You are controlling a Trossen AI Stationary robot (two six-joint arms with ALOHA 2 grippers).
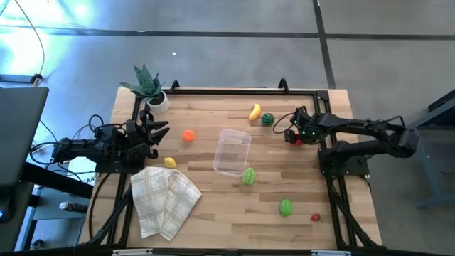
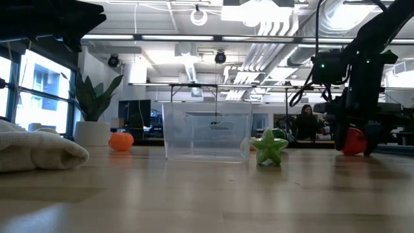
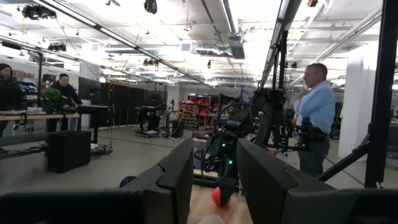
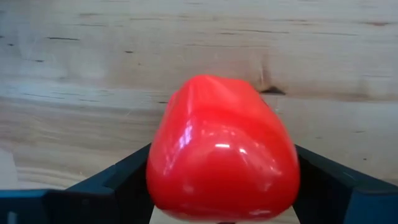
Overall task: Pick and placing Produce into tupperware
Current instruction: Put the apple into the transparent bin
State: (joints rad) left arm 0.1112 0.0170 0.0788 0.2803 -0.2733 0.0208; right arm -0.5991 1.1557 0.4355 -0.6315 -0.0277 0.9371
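The clear tub [image 1: 232, 152] sits empty, every toy fruit outside it, while the right gripper [image 1: 291, 135] grasps a red pepper [image 4: 222, 149].

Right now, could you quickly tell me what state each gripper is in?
Left gripper: fingers apart, holding nothing, waiting near the table's left edge.
Right gripper: closed around the red toy fruit at the table's right side.

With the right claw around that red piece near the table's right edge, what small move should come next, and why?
Probably lift it straight up. The right claw has the red toy fruit between its fingers, low at the wooden table. The clear tub stands apart, toward the table's middle, so the piece likely needs height before it is carried over the rim. The left claw waits at the left.
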